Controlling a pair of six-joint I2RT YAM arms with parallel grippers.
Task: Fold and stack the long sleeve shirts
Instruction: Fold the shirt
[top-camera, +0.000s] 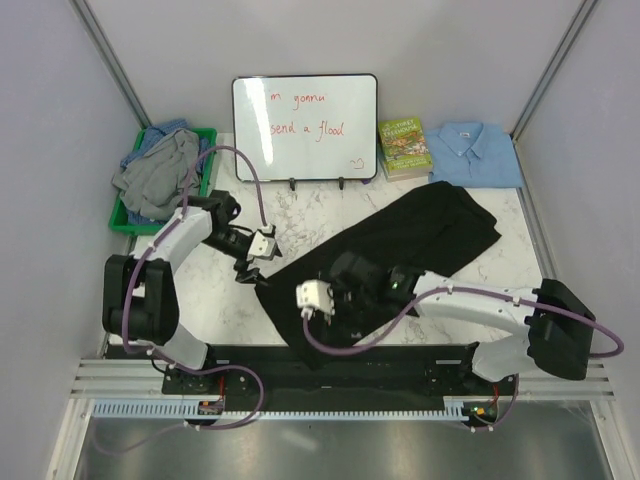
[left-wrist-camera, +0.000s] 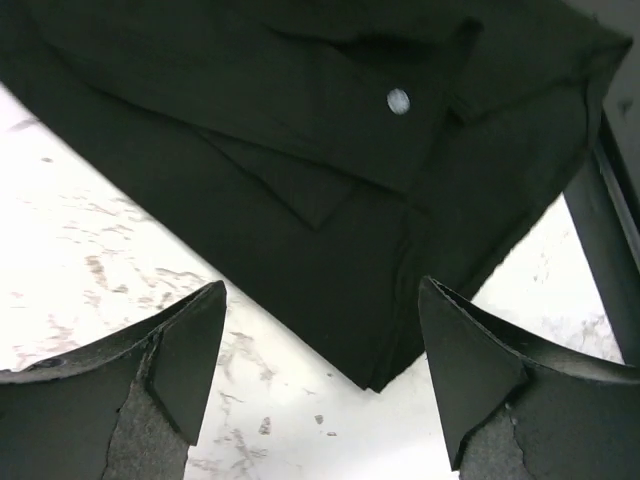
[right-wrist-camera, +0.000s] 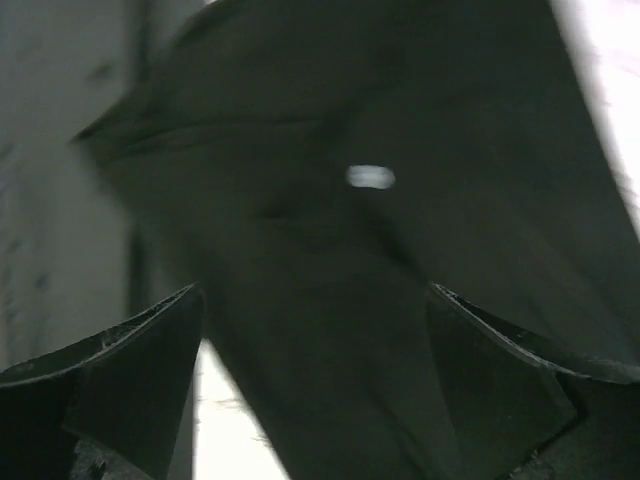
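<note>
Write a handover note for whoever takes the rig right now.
Left hand: open, empty, above the near-left corner of the black shirt.
Right hand: open, empty, over the same shirt.
That shirt lies diagonally across mid-table, folded into a long strip.
Done: light blue shirt, folded, far right.
Grey and blue shirts: heaped in the green bin.
Left: finish the black one, stack it, then the bin shirts.

Black shirt (top-camera: 400, 240), white marble-look table (top-camera: 300, 215) w/ grey veins.
Shirt's button (left-wrist-camera: 398, 101) pale; 2nd shirt (top-camera: 475, 152) lt blue; grey shirt (top-camera: 155, 180); bin (top-camera: 208, 135) & book (top-camera: 403, 145) green; whiteboard (top-camera: 305, 115) w/ red writing.
</note>
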